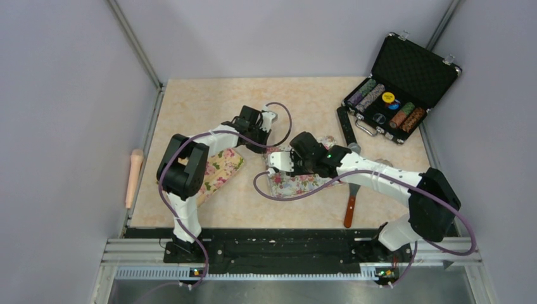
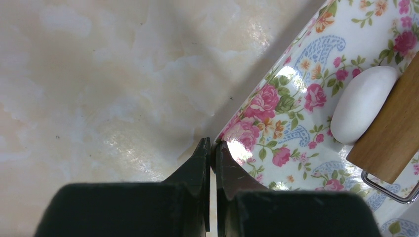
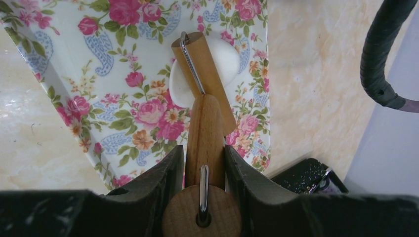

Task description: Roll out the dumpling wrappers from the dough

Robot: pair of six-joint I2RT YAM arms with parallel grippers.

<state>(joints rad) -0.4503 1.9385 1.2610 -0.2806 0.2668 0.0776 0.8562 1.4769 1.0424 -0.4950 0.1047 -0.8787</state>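
Surface: pale marbled table (image 1: 304,101) inside grey walls, with a flowered tray (image 3: 99,98) lying near its middle.
Task's thing: one dough piece (image 3: 230,59) lies on that tray. It is a smooth white oval and looks thicker than a finished wrapper. No finished dumpling wrappers are visible in any view.
Tool: a small wooden pastry roller (image 3: 206,108) has its barrel lying across the dough piece, touching it.
Right gripper (image 3: 205,153): fingers are clamped on the roller's handle from both sides.
Left gripper (image 2: 211,145): fingers are closed with the tray's rim between them. The tips are at the tray's left edge, though whether they bear down on it is hard to tell from this angle.
Step in hand: flattening the dough, judged early because the piece looks plump.
Next move calls for: steady downward pressure and short strokes along the tray, keeping the barrel centred on the dough. The tray may slide, so the left arm should probably keep holding its edge.
Risk: the dough could stick to the barrel and lift off.
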